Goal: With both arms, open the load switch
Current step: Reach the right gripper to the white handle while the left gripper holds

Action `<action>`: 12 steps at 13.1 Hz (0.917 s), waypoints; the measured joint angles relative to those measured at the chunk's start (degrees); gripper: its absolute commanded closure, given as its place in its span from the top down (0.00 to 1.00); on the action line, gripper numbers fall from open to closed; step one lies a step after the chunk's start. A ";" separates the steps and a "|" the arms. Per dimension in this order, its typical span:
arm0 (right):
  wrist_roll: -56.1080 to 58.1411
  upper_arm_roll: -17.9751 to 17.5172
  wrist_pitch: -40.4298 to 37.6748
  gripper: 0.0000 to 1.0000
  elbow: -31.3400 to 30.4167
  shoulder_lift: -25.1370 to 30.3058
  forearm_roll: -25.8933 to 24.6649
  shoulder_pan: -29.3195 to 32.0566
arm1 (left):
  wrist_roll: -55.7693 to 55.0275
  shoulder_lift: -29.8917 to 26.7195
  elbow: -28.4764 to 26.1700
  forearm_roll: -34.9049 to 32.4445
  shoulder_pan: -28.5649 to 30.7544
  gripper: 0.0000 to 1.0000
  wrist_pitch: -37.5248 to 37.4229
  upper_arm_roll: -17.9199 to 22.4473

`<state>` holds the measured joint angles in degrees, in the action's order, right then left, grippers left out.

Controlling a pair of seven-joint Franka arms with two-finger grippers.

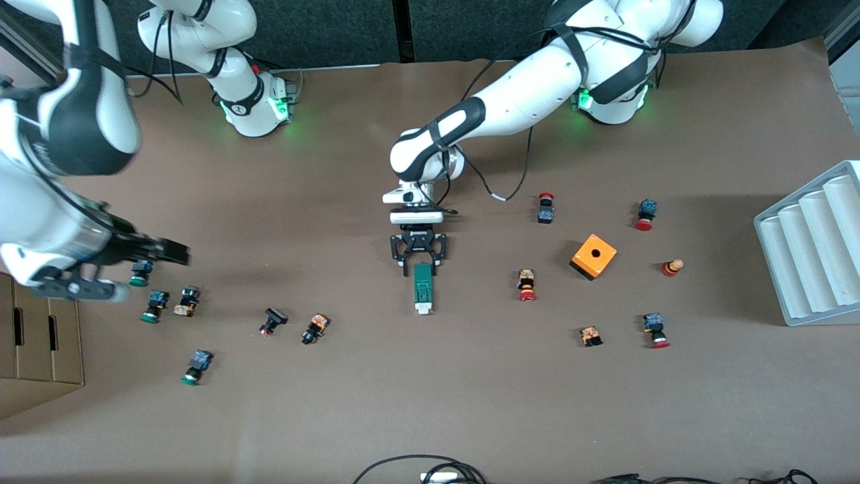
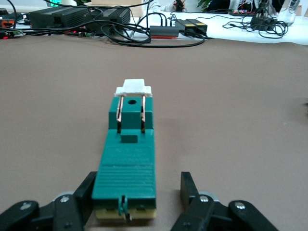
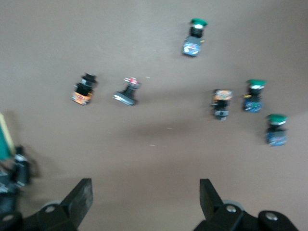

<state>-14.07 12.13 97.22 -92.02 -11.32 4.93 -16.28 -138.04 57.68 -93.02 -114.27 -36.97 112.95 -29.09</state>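
Load switch (image 1: 422,289) sits between left hand (image 1: 419,266) fingers, grip unclear; right hand (image 1: 144,252), partly cropped, spread wide

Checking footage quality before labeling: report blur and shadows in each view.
Front view: the right arm is motion-smeared; the load switch is sharp with a faint shadow. Left wrist view: crisp, evenly lit. Right wrist view: soft all over, the green-capped push-buttons fuzzy.

Load switch (image 1: 422,289): narrow dark-green block, white tab at one end.
Pose: flat on the table, long axis running 12 to 6 o'clock in the front view, tab at 6 o'clock.
Detail: two copper strips and a round hole near the tab.
Place: mid-table.
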 measured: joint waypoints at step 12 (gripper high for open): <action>-61.46 -0.13 9.86 1.00 18.35 -26.61 15.79 -15.11 | -0.04 0.14 0.54 -0.03 -0.48 0.61 -0.45 1.45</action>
<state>-75.53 12.00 107.08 -73.67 -37.92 20.72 -31.38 -138.08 57.82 -92.47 -114.30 -37.45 112.50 -27.64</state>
